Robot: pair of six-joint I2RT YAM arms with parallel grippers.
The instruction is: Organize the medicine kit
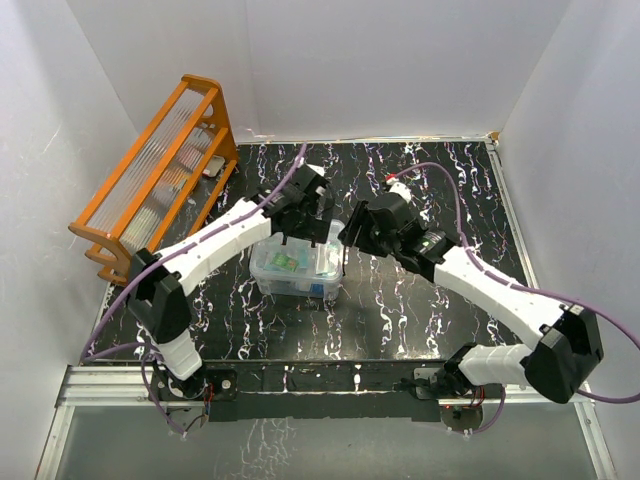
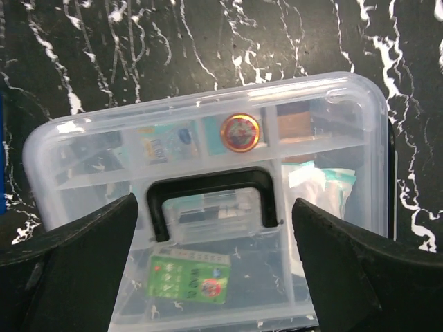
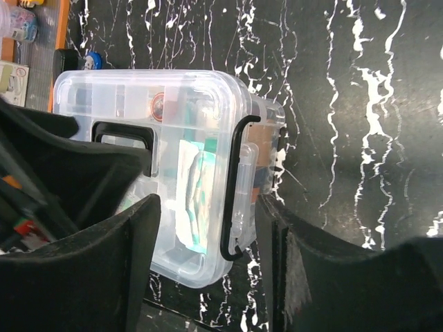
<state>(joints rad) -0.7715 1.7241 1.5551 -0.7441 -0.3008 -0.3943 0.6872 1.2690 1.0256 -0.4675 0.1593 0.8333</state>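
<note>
The medicine kit [image 1: 298,270], a clear box with its lid on, sits in the middle of the black marbled table. Through the lid [image 2: 208,138] I see a compartmented tray with packets, a green packet [image 2: 188,277] and a round red-capped item [image 2: 240,131]. My left gripper [image 2: 214,277] hovers open over the lid, its fingers [image 2: 76,256] standing either side of the dark handle [image 2: 211,183]. My right gripper [image 3: 208,263] is open at the box's right end. Its jaws straddle the clear side latch [image 3: 243,187] and its black wire clip.
An orange wooden rack [image 1: 160,180] with ribbed clear panels stands at the back left, with small items at its foot [image 1: 212,168]. A blue-capped thing [image 3: 93,61] lies just left of the box. White walls close in the table on three sides.
</note>
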